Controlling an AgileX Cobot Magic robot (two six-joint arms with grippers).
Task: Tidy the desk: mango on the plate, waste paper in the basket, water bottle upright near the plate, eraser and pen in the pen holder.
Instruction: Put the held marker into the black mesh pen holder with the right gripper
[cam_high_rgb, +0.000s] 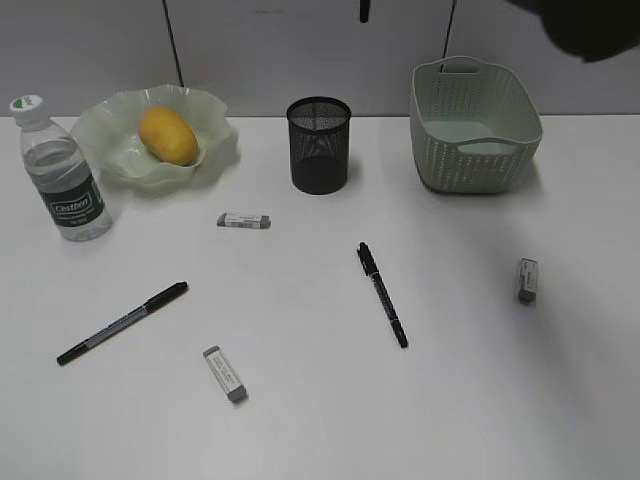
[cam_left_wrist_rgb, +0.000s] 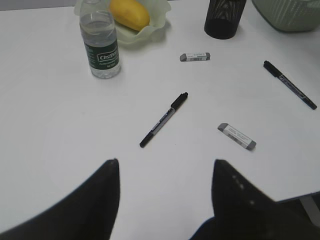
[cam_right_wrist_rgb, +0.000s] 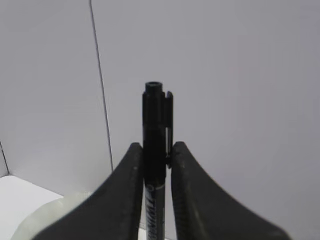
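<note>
The mango (cam_high_rgb: 168, 135) lies in the plate (cam_high_rgb: 215, 112), and the water bottle (cam_high_rgb: 65, 185) stands upright to its left. On the desk (cam_high_rgb: 300, 420) lie two black pens (cam_high_rgb: 123, 322) (cam_high_rgb: 383, 294) and three erasers (cam_high_rgb: 244, 220) (cam_high_rgb: 226, 374) (cam_high_rgb: 528, 280). The pen holder (cam_high_rgb: 319, 145) stands mid-back and the basket (cam_high_rgb: 475, 125) back right. My right gripper (cam_right_wrist_rgb: 156, 145) is shut on a third black pen (cam_right_wrist_rgb: 155, 115), held upright before the wall. My left gripper (cam_left_wrist_rgb: 165, 162) hangs open over bare desk, short of a pen (cam_left_wrist_rgb: 163, 120). The waste paper is out of view.
A dark part of the right arm (cam_high_rgb: 590, 25) fills the top right corner of the exterior view. A thin dark stub (cam_high_rgb: 365, 10) hangs in at the top edge, above the pen holder. A grey panelled wall (cam_high_rgb: 250, 50) stands behind the desk.
</note>
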